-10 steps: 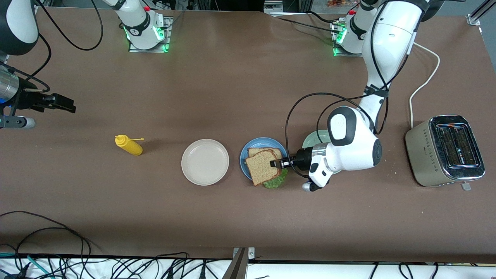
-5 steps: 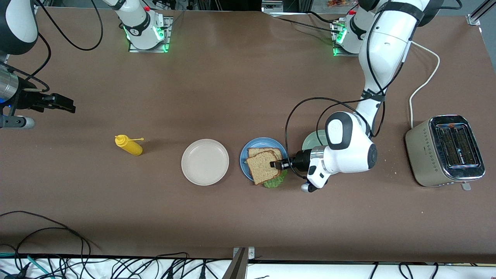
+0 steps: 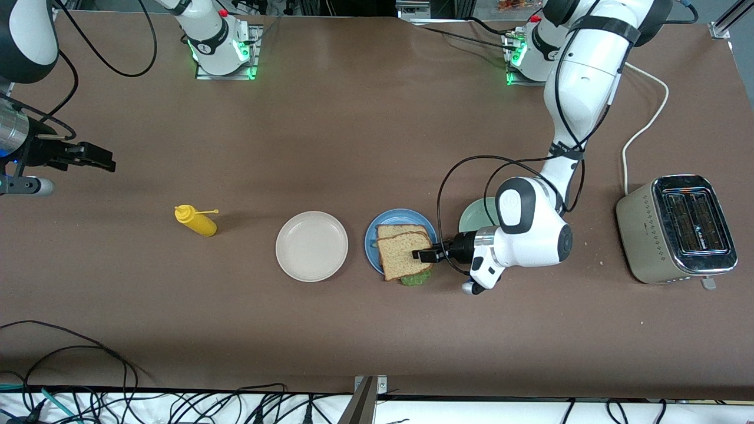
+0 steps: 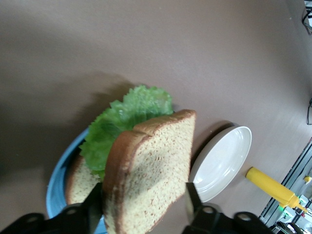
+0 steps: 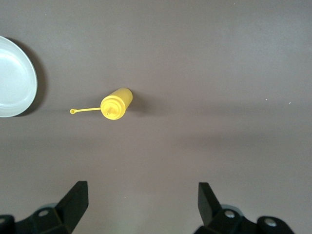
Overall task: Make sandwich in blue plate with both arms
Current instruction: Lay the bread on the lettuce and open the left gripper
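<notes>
Writing: you get no readable lettering anywhere.
Sandwich [image 3: 403, 254]: it lies on your blue plate [image 3: 371, 241], lettuce [image 4: 126, 117] poking past the rim toward the front camera.
Left gripper [image 3: 419, 255]: at the top slice's edge, fingers spread either side of the bread [image 4: 148, 178]; you are releasing it.
Right gripper [image 3: 97, 158]: waits with fingers spread wide, holding nothing, over bare table near the mustard bottle [image 3: 196, 221].
Room: beige plate [image 3: 311, 246] just beside the blue plate; green plate [image 3: 476, 213] near it, toaster [image 3: 676, 228] well apart.

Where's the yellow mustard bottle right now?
In the front view, the yellow plastic squeeze bottle stands on the brown table beside the pale beige round plate, toward the right arm's end.
</notes>
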Robot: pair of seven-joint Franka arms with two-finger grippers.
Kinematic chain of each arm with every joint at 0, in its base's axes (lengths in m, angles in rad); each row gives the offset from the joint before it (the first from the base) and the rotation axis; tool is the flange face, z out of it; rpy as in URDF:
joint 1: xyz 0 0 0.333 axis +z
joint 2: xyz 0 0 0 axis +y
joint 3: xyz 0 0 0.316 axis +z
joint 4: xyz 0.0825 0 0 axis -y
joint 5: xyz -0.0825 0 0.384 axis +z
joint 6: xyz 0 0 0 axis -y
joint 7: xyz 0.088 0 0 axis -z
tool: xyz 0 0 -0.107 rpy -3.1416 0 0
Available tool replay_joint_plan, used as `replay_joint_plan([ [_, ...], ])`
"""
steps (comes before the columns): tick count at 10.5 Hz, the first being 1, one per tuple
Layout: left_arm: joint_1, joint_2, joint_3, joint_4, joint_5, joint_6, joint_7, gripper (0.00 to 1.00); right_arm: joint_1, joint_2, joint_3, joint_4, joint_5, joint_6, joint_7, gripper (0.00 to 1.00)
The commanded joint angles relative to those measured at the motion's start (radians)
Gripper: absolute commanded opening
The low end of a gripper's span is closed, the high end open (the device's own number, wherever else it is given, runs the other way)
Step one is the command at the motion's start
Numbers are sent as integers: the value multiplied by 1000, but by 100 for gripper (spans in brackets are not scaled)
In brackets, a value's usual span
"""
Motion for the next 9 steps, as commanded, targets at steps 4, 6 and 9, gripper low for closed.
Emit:
replay_joint_plan([
  [4, 38, -13, 50, -40, -22, -24, 112, 100, -2, 9, 0, 20, 15, -10, -1, 100],
  [6, 37, -39, 90, -43, -19, -83, 106, 100, -2, 11, 0, 20, 15, -10, -1, 100],
  [9, 8, -138, 96, -42, 315, -128, -80, 100, -2, 12, 0, 21, 14, -11, 1, 100],
])
